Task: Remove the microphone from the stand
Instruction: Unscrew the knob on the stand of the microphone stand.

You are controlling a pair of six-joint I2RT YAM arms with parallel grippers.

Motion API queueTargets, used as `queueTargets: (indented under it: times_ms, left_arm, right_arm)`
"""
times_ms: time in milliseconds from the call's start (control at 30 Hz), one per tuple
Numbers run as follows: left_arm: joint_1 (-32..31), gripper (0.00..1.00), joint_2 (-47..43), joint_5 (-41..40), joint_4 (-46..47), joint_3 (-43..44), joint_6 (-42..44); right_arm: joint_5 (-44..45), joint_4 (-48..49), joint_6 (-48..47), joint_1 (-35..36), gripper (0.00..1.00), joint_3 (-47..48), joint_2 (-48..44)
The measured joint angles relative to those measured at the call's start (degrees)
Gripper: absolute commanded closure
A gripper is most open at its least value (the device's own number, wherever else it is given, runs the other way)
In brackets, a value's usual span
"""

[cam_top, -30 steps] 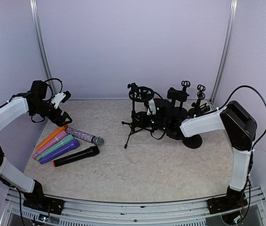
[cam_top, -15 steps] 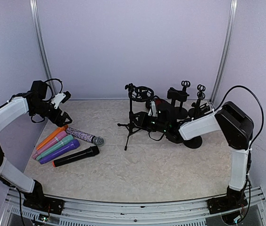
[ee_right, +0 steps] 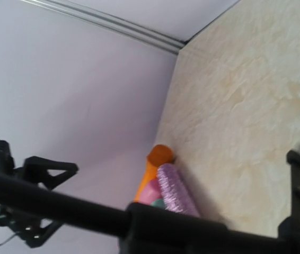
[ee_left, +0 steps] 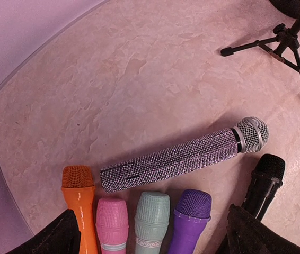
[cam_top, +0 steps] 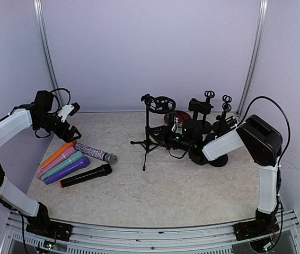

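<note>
So the right gripper (cam_top: pixel 160 137) is reaching across to the tripod stand (cam_top: pixel 149 124) in the middle of the counter (cam_top: pixel 155 196). Its jaws are pinched narrow on the stand's pole, and the stand is leaning a bit. The ring mount (cam_top: pixel 160 103) on top looks empty from above, though it's too small to be sure.

I can't spot a microphone over there, only a flat, round dark red thing (cam_top: pixel 181 117) just behind the right arm, near the back wall. A few more black stands (cam_top: pixel 200 108) are clustered right beside it.

The left gripper (cam_top: pixel 68 126) hangs over the left side with its jaws spread wide, holding nothing. Below it there's a row of mics lying on the counter: orange mic (ee_left: pixel 80 201), pink mic (ee_left: pixel 111 222), mint mic (ee_left: pixel 151 217) and purple mic (ee_left: pixel 191 219) side by side. The black mic (ee_left: pixel 264 182) is at the end, and a glittery mic (ee_left: pixel 182 159) lies across just past their heads.
</note>
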Motion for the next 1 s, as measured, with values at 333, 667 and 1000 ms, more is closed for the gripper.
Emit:
queueTargets:
  times_ms: [333, 667, 1000]
  left_arm:
    - [0.0, 0.06, 0.0, 0.0, 0.0, -0.1, 0.0]
    - [0.7, 0.06, -0.7, 0.0, 0.0, -0.5, 0.4]
    - [1.0, 0.06, -1.0, 0.0, 0.0, -0.5, 0.6]
  right_arm:
    - [-3.9, 7.7, 10.2, -0.8, 0.73, -0.9, 2.9]
    - [-5.2, 2.6, 4.9, -1.7, 0.43, -0.6, 2.3]
    - [-1.0, -6.1, -14.6, -1.7, 0.47, -4.3, -4.9]
